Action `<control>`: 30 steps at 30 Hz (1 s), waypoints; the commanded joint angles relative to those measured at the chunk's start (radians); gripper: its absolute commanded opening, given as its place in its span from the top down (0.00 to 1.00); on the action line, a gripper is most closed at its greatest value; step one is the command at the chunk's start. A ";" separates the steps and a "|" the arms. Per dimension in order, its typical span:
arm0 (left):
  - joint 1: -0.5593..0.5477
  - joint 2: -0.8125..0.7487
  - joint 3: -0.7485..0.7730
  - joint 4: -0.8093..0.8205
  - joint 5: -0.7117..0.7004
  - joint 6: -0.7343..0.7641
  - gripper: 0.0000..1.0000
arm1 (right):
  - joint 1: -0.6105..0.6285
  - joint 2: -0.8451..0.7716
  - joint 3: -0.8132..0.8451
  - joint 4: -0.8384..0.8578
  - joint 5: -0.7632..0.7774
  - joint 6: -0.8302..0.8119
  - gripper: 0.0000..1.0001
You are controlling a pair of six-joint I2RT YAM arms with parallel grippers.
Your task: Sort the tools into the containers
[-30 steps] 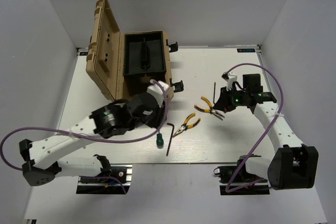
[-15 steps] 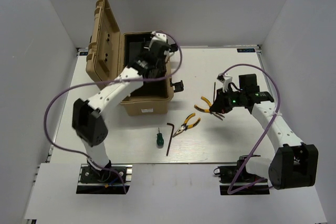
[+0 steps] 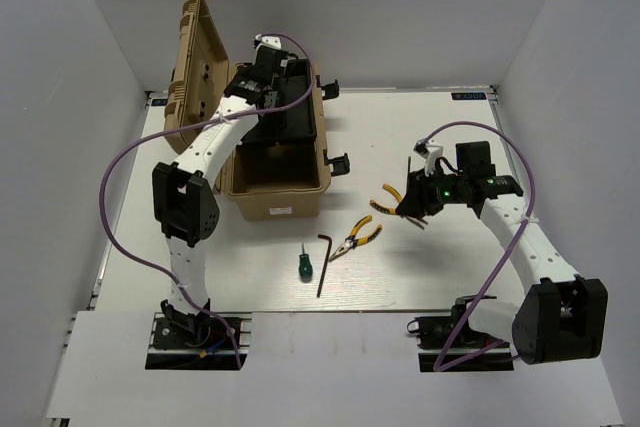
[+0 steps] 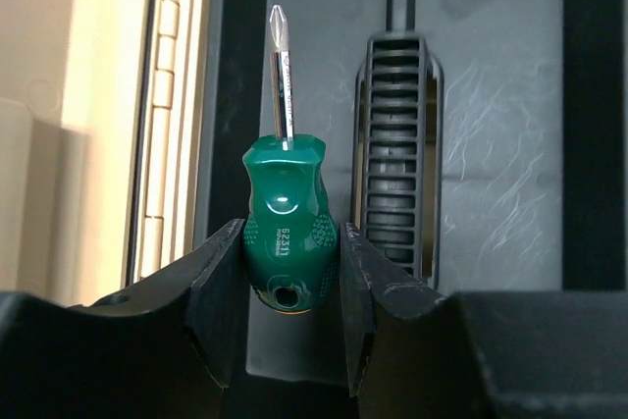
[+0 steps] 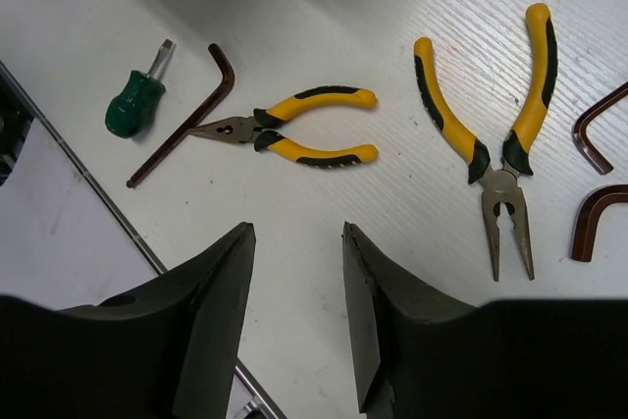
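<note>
The tan toolbox (image 3: 276,194) stands open at the back left, lid (image 3: 200,77) upright. My left gripper (image 3: 266,79) hangs over its black inner tray (image 4: 491,144), shut on a stubby green-handled screwdriver (image 4: 287,223) with the tip pointing away. A second green screwdriver (image 3: 303,266) and a black hex key (image 3: 323,262) lie on the table in front of the box. Two yellow-and-black pliers lie further right: the small ones (image 5: 294,134) and the larger ones (image 5: 500,159). My right gripper (image 5: 294,242) hovers open above the bare table near both, holding nothing.
Two more bent hex keys (image 5: 599,130) lie to the right of the larger pliers. The toolbox's black side latches (image 3: 340,160) stick out toward the table's middle. The table's front edge rail (image 5: 108,213) runs just in front of the screwdriver and hex key.
My left arm has swung from the table's front up over the open toolbox, carrying the screwdriver. The right gripper has opened and stays near the larger pliers.
</note>
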 commanded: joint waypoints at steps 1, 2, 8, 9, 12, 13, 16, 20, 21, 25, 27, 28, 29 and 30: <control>0.011 -0.019 -0.019 -0.018 0.031 0.011 0.69 | 0.001 -0.028 0.000 0.002 0.004 -0.008 0.52; 0.020 -0.028 -0.019 -0.018 0.040 0.011 0.61 | 0.001 -0.028 -0.002 0.001 0.013 -0.006 0.52; 0.029 -0.046 0.011 -0.018 0.060 0.029 0.39 | -0.004 -0.028 0.003 -0.001 0.022 -0.005 0.52; 0.029 -0.046 0.011 -0.032 0.069 0.029 0.39 | -0.004 -0.031 0.001 -0.002 0.025 -0.008 0.52; 0.020 -0.089 -0.002 -0.043 0.083 0.029 0.38 | -0.007 -0.036 0.000 -0.005 0.036 -0.005 0.52; 0.010 -0.103 -0.027 -0.043 0.095 0.029 0.40 | -0.007 -0.036 0.000 -0.001 0.038 -0.006 0.51; 0.000 -0.185 -0.108 -0.033 0.219 0.040 0.78 | -0.010 -0.033 0.003 -0.002 0.048 -0.005 0.56; -0.064 -0.314 -0.257 -0.081 0.507 0.058 1.00 | -0.011 -0.030 0.001 -0.001 0.059 0.000 0.94; -0.081 -0.371 -0.294 -0.081 0.548 0.058 1.00 | -0.013 -0.025 0.000 -0.001 0.065 0.000 0.98; -0.182 -0.480 -0.468 -0.208 0.681 0.068 0.94 | -0.013 -0.016 0.003 0.004 0.079 0.001 1.00; -0.260 -0.528 -0.577 -0.253 0.671 0.028 0.76 | -0.011 -0.013 0.004 0.006 0.081 0.001 1.00; -0.285 -0.558 -0.617 -0.262 0.671 0.011 0.68 | -0.011 -0.013 0.004 0.006 0.084 0.005 1.00; -0.331 -0.619 -0.651 -0.277 0.660 -0.030 0.63 | -0.011 -0.013 0.006 0.007 0.082 0.003 0.99; -0.352 -0.649 -0.706 -0.277 0.660 -0.052 0.56 | -0.013 -0.008 0.005 0.007 0.088 0.001 0.98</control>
